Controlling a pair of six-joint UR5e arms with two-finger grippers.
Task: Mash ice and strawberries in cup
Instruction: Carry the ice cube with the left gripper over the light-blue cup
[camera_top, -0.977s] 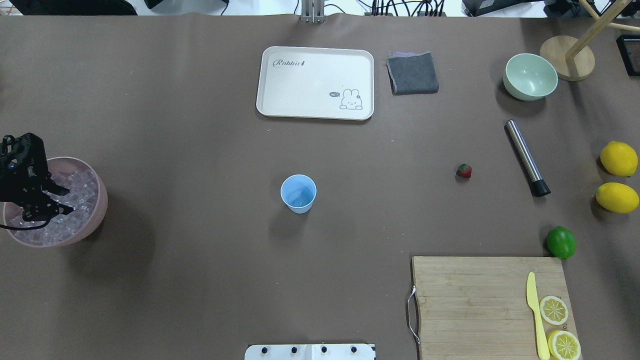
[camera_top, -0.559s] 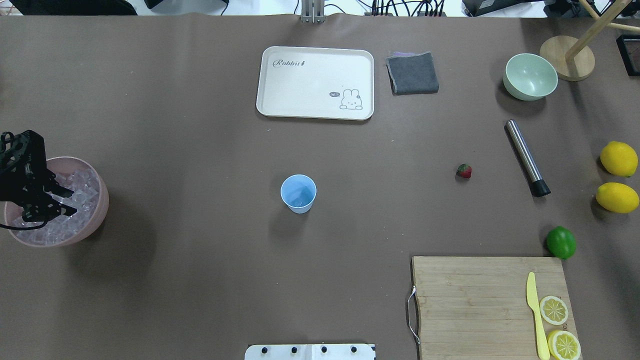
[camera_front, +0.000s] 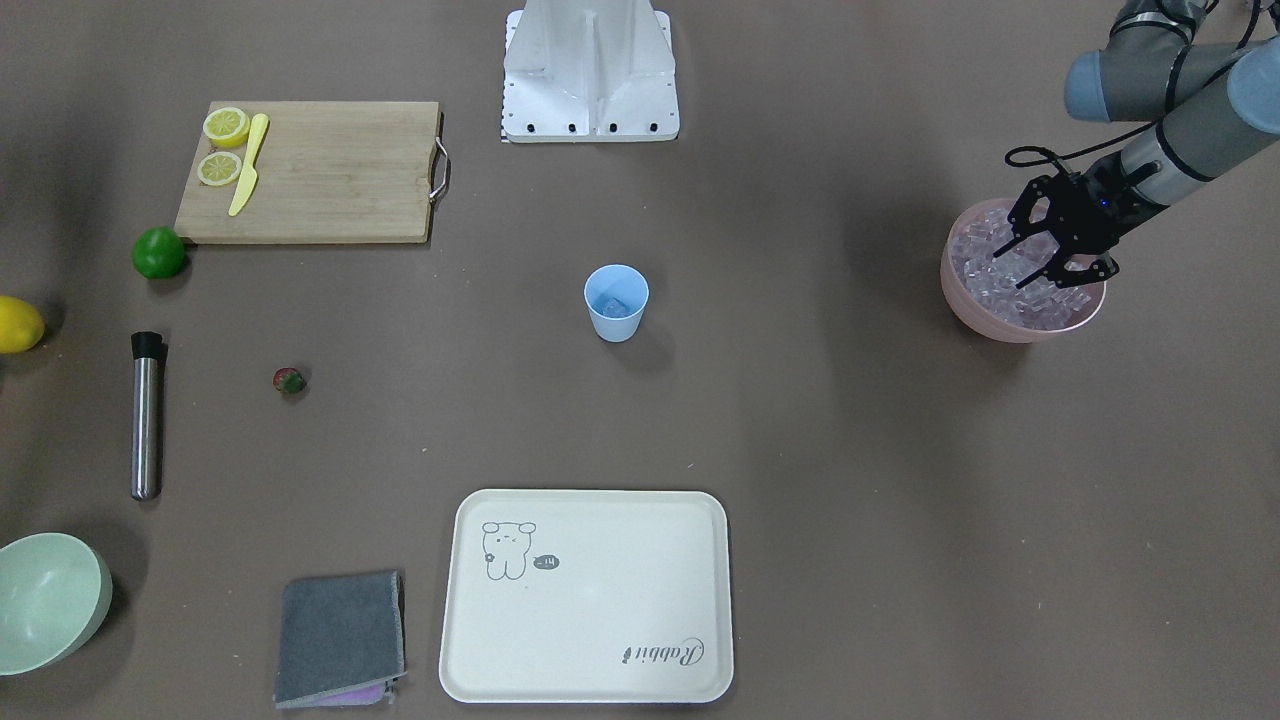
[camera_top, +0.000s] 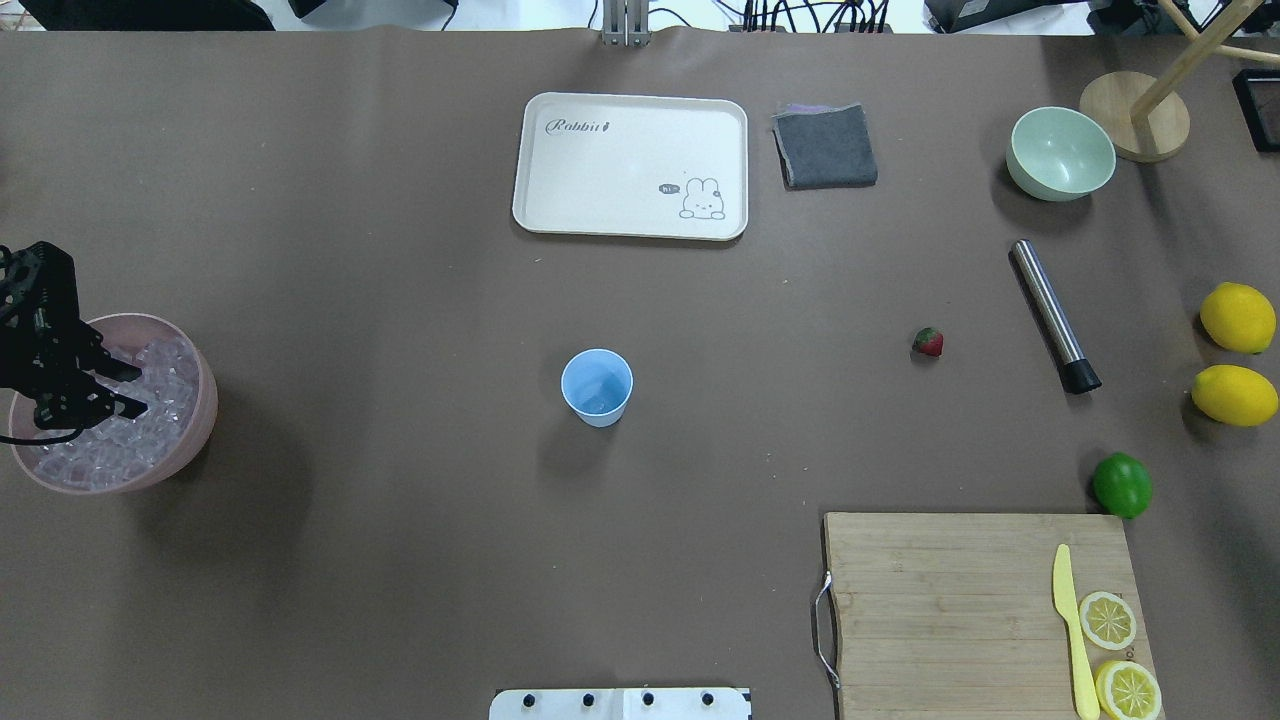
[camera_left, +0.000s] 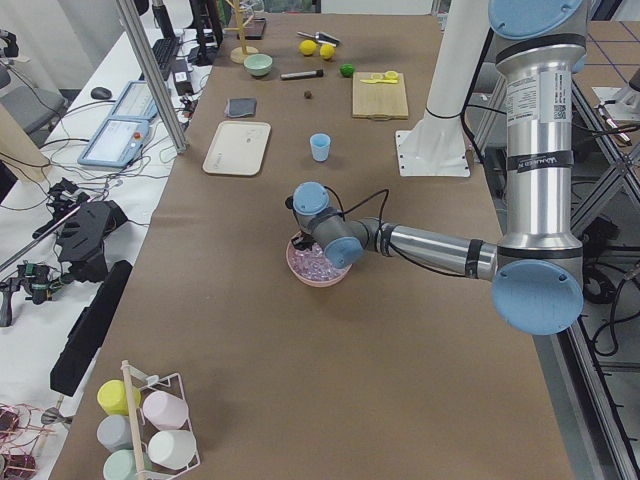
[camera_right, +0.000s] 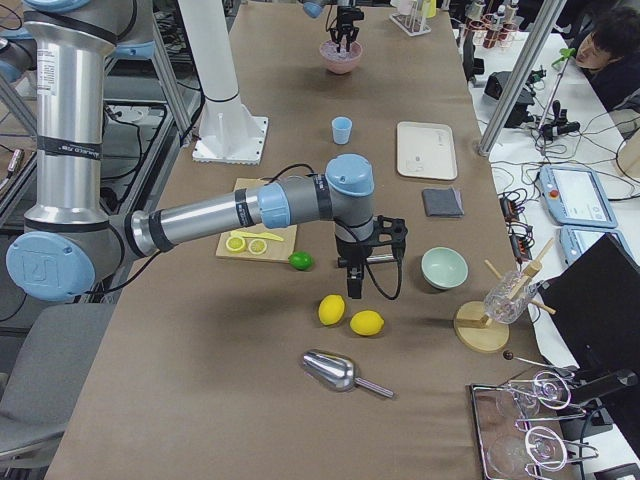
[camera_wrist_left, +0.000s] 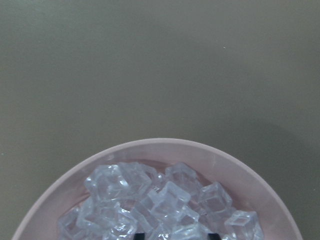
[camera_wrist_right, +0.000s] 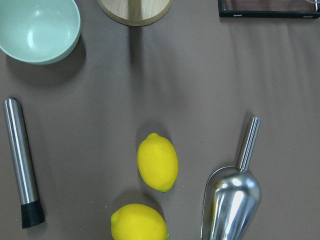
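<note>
I have the left gripper (camera_top: 133, 391) hanging over the pink bowl (camera_top: 207, 405) at my far left, jaws partly closed and seemingly holding something, tips just above the heaped ice (camera_top: 165, 380). The step, as I read it, is fetching a cube for the cup (camera_top: 597, 388), which stands mid-surface and well apart from the bowl (the front view seems to show one cube already at its bottom). To do this well I would pick a cube lying proud of the pile, come straight down so the jaws straddle it alone, and clench gently, since it will probably slip. The strawberry (camera_top: 928, 342) lies far over on the right side, untouched. The right gripper (camera_right: 355, 283) hangs over the lemons (camera_right: 350, 315); it is wide open. Against a second ago, the left gripper has risen slightly, its jaws closing partway, seemingly on something; nothing else has moved.
</note>
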